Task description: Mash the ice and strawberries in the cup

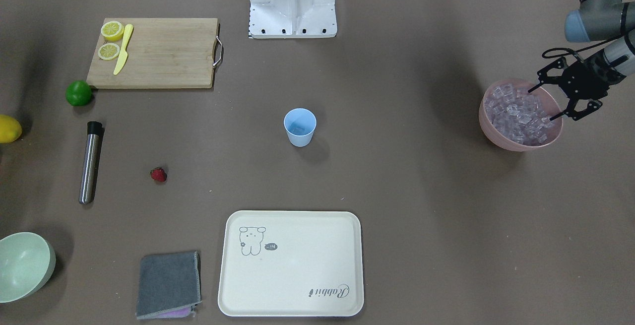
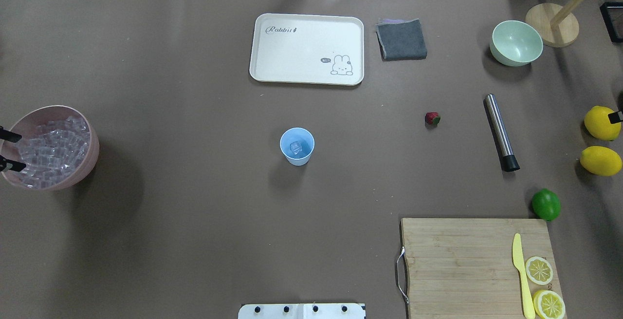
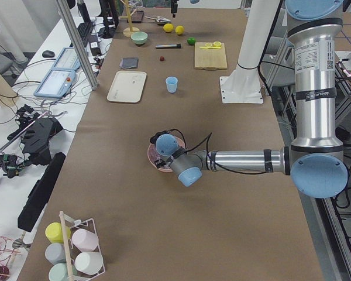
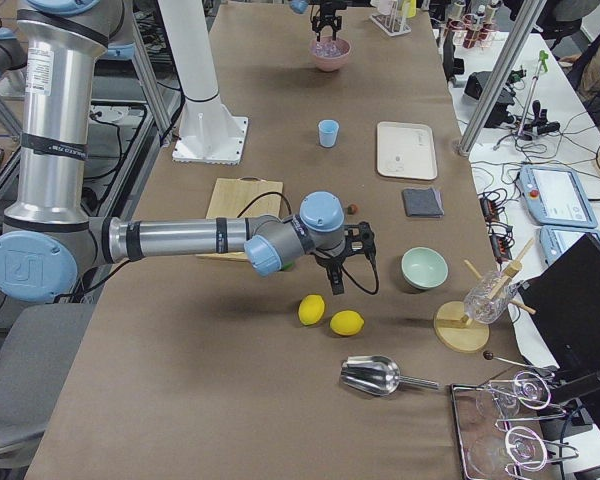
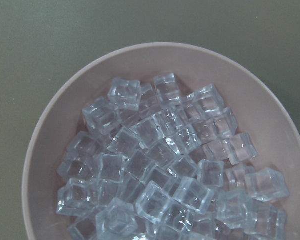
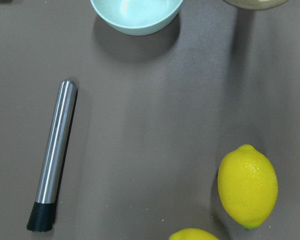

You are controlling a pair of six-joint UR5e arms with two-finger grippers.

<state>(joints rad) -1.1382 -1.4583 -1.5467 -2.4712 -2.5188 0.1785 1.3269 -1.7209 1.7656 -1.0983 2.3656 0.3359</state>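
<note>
Ice cubes (image 5: 160, 160) fill the pink bowl (image 2: 93, 156) at the left end of the surface (image 2: 194, 90), heaped clear and glassy. One more cube (image 2: 295, 148) lies at the bottom of the light blue cup (image 2: 298, 159), which stands upright in the middle of the surface. The strawberry (image 2: 432, 118) lies on the bare surface well to the right of the cup, between it and a steel rod (image 2: 500, 131) with a black tip. The left pincer (image 1: 541, 103) hangs over the pink bowl with its jaws spread wide and nothing between them, fingertips above the heap. The right pincer (image 4: 348, 275) hovers over two lemons (image 6: 247, 185) near the right end; it is wide open.
</note>
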